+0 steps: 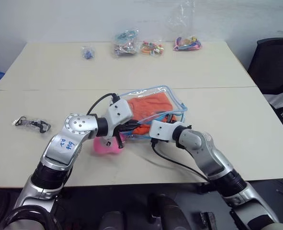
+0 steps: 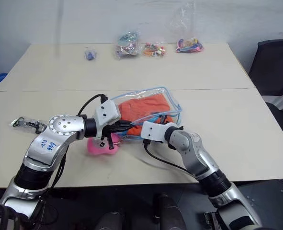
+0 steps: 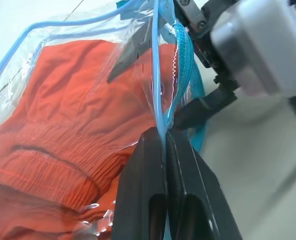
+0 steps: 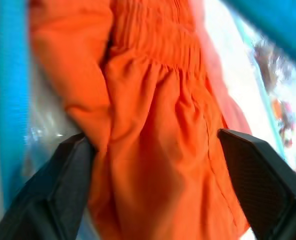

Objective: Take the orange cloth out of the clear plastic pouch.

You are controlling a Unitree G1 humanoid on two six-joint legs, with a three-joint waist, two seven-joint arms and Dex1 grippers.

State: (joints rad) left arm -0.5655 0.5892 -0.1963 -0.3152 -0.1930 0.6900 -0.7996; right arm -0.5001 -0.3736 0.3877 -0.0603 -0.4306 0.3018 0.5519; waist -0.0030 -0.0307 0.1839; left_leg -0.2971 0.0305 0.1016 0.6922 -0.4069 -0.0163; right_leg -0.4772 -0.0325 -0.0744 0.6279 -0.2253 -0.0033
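The clear plastic pouch (image 1: 175, 97), trimmed in light blue, lies on the table's middle with the orange cloth (image 1: 150, 106) inside it. My left gripper (image 3: 165, 146) is shut on the blue-trimmed edge of the pouch at its near opening. My right gripper (image 4: 158, 155) is open at that same opening. Its two fingers (image 4: 57, 195) stand wide apart on either side of a fold of the orange cloth, which fills the space between them. In the left wrist view the right gripper's black fingertips (image 3: 202, 108) straddle the pouch's edge.
A pink plush toy (image 1: 107, 145) lies on the table under my left wrist. Several small clear bags of colourful items (image 1: 153, 48) sit along the far edge. A black clip-like object (image 1: 32, 124) lies at the left. A dark office chair (image 1: 275, 67) stands at the right.
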